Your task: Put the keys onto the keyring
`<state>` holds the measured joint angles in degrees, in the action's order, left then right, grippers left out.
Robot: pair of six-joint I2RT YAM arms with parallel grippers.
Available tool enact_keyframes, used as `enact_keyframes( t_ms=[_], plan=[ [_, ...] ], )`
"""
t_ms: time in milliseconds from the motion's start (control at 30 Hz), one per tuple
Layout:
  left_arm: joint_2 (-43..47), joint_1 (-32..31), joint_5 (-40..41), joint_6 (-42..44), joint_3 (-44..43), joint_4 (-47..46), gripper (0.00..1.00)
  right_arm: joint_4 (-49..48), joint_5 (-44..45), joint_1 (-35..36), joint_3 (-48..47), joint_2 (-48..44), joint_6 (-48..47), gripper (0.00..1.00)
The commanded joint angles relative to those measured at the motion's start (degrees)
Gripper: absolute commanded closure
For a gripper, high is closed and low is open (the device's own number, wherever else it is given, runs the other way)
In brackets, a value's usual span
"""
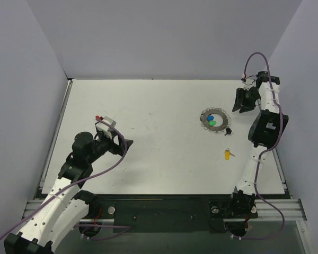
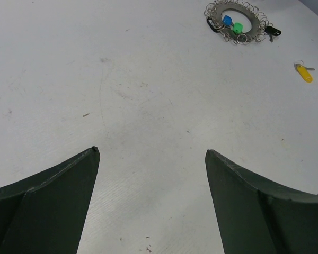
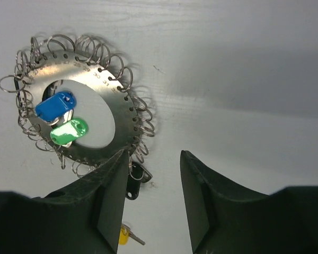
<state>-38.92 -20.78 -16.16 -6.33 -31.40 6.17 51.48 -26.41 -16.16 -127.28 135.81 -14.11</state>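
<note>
The keyring (image 1: 222, 119) lies flat at the right of the table, a silvery disc fringed with small wire loops. The blue key (image 1: 211, 117) and green key (image 1: 213, 123) lie inside its opening. The yellow key (image 1: 228, 154) lies apart, nearer the front. My right gripper (image 1: 243, 100) is open and empty, just right of the ring. In the right wrist view the ring (image 3: 103, 90), blue key (image 3: 55, 105), green key (image 3: 69, 131) and yellow key (image 3: 125, 236) show left of the gripper (image 3: 152, 152). My left gripper (image 1: 124, 143) is open and empty, far left of the ring (image 2: 249, 13).
A small black key tag (image 1: 228, 130) lies against the ring's near right edge, and also shows in the right wrist view (image 3: 135, 182). Grey walls enclose the table on three sides. The table's right edge runs close behind the right arm.
</note>
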Motion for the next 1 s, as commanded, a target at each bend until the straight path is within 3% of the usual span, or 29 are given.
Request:
enact_keyframes(
  t_ms=[0,167,700,967],
  plan=[
    [0.07,0.65,-1.59,0.26,-0.33,-2.92,0.09,8.11,2.33,1.57,-1.22,1.39,1.88,0.61],
    [0.24,0.74,-1.68,0.35,-0.33,-3.1,0.09,6.7,1.63,1.66,1.59,2.97,8.39,0.65],
    [0.24,1.0,-1.77,0.61,-0.16,-3.27,0.09,5.56,3.21,1.92,6.26,4.55,10.42,0.68],
    [0.24,1.26,-1.85,0.61,-0.16,-3.27,0.09,5.47,0.75,2.1,6.7,4.46,9.71,0.81]
  ],
)
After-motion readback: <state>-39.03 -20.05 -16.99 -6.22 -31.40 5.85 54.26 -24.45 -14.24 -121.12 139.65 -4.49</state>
